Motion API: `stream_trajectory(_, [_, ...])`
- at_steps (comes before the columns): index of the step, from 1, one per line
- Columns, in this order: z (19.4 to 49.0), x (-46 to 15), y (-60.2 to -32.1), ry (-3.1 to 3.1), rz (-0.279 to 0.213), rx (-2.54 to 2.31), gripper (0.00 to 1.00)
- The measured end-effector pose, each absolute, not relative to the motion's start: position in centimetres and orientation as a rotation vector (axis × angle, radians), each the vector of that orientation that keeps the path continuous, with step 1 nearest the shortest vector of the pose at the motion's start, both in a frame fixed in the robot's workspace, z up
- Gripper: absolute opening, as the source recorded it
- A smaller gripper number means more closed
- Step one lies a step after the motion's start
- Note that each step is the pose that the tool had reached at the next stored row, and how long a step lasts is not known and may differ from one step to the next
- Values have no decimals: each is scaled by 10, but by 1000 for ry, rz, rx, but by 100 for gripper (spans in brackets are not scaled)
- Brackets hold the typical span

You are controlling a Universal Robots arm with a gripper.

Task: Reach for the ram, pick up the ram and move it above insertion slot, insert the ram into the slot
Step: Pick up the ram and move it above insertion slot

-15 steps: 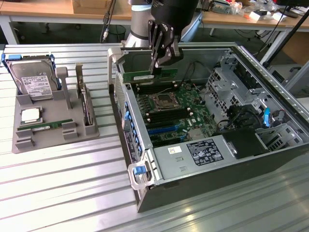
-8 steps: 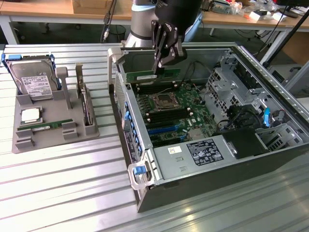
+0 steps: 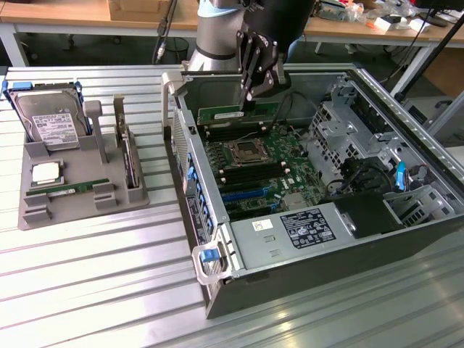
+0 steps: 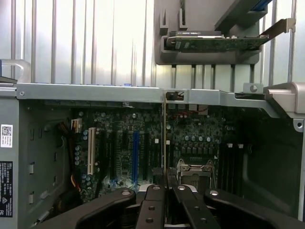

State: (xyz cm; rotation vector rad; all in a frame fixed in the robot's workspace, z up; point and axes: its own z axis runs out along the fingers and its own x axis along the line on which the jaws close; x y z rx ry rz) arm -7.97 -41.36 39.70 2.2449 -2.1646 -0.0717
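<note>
Above the motherboard (image 3: 254, 170) inside the open case (image 3: 304, 279), you see the gripper (image 3: 250, 101) hanging with its fingers (image 3: 249, 85) pinched narrow on the top edge of the ram (image 3: 239, 114). The green stick is held on edge and level, gripped near its middle, with its white label facing the camera. It appears against the far edge of the board, beyond the processor socket (image 3: 243, 152), and looks lifted clear of the board. Black memory slots (image 3: 250, 174) lie on both sides of that socket, and from here you cannot tell which one the stick is lined up with. Toward the exterior view's left, a grey tray (image 3: 72, 214) sits on the slatted table (image 3: 94, 290), well apart from the gripper. It carries a hard drive (image 3: 49, 119) at its far corner, a silver processor chip (image 3: 45, 172) and a second green stick (image 3: 69, 190) standing upright near its near edge.

From the wrist, you look past the fingers (image 4: 153, 198), which are set close together around the ram (image 4: 165, 133). The ram shows edge-on as one thin pale line running from the fingertips across the board to the case wall (image 4: 95, 90). That line runs parallel to the slot (image 4: 156, 152), a black one just beside it, between a blue socket (image 4: 135, 152) and the processor socket (image 4: 195, 169). The stick is still well above the slot.
</note>
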Motion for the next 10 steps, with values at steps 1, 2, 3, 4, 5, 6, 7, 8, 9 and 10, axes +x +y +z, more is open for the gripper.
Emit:
stream_trajectory(1, [397,-79,-414,-2165,-72,2245,12])
stream_trajectory(2, [397,-77,-414,-2165,-72,2245,12])
stream_trajectory(3, [397,-75,-414,-2165,-72,2245,12])
stream_trajectory(4, [397,-73,-414,-2165,-72,2245,12])
stream_trajectory(5, [397,-72,-414,-2165,-72,2245,12])
stream_trajectory(6, [397,-71,-414,-2165,-72,2245,12])
stream_trajectory(7, [397,-69,-414,-2165,-72,2245,12])
stream_trajectory(8, [397,-67,-414,-2165,-72,2245,12])
stream_trajectory(9, [397,-66,-414,-2165,-72,2245,12])
stream_trajectory(10, [397,-64,-414,-2165,-72,2245,12])
